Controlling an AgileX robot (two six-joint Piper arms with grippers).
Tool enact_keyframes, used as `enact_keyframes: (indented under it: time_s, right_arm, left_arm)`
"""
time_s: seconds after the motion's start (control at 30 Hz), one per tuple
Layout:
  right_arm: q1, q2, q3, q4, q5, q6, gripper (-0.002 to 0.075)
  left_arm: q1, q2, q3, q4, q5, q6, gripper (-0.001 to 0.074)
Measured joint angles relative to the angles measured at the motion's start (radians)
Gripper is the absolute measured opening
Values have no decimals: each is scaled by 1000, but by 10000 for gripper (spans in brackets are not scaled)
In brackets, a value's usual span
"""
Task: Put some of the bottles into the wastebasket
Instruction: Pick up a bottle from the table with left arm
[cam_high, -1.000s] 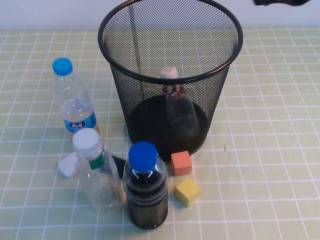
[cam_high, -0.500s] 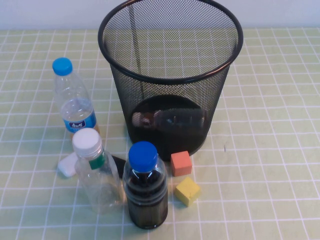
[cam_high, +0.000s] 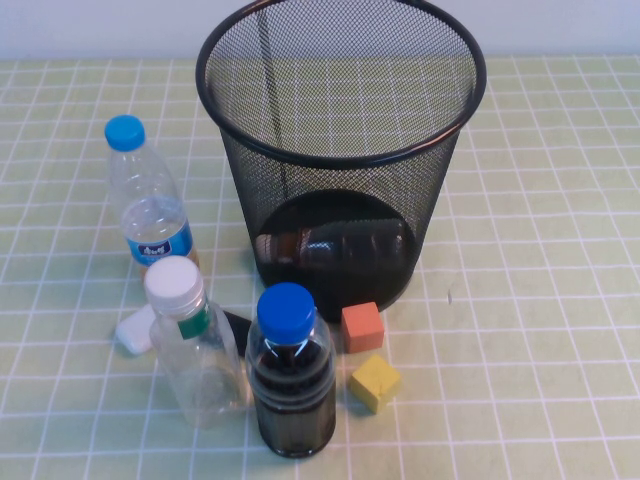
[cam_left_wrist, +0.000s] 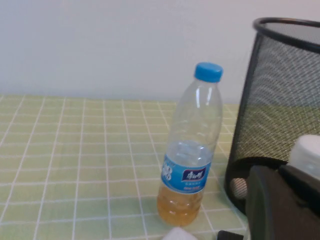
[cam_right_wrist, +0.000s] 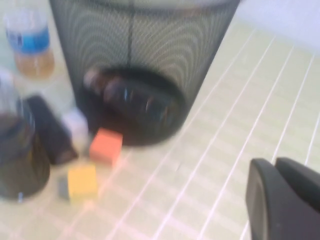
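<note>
The black wire-mesh wastebasket (cam_high: 340, 150) stands at the middle back. The small clear bottle with the brown neck wrap (cam_high: 335, 245) lies on its side at the wastebasket's bottom; it also shows through the mesh in the right wrist view (cam_right_wrist: 132, 97). The taller clear bottle with the white cap and green neck band (cam_high: 192, 345) stands upright in front of the wastebasket, to its left. Neither gripper shows in the high view. My left gripper (cam_left_wrist: 277, 172) is shut and empty beside the wastebasket (cam_left_wrist: 280, 95). My right gripper (cam_right_wrist: 272, 162) is shut and empty, high over the table to the wastebasket's right.
A blue-capped clear bottle with a blue label (cam_high: 148, 205) stands at the left. A blue-capped bottle of dark liquid (cam_high: 290, 375) stands at the front. An orange cube (cam_high: 362, 327), a yellow cube (cam_high: 375, 382), a white block (cam_high: 135, 330) and a black object (cam_high: 238, 325) lie nearby.
The small bottle stood upright inside the wastebasket, then tipped over and now lies on its side at the bottom. Nothing else has moved.
</note>
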Motion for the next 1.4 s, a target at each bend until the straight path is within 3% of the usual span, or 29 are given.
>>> enact_keyframes:
  time_s: [0.17,0.47,0.6,1.0,1.23,1.4]
  right_arm:
    - [0,-7,81,-6,0,0,-7]
    - [0,-15,109,15,-8,-10,-7]
    - [0,-52,199,66,-71,-31,-7]
    - [0,-196,339,100,-143,-42,-8]
    - [0,-198,339,103,-143,-39,-8]
    - [0,-198,339,103,-143,-39,-8]
  left_arm:
    - [0,72,-87,-133,65,235,-5]
    - [-2,347,-299,-237,224,434,-4]
    - [-45,446,-368,-274,245,515,-5]
    - [-200,692,-487,-272,299,583,-4]
    - [-209,724,-499,-322,221,583,-4]
    - [-209,765,-527,-270,284,560,-4]
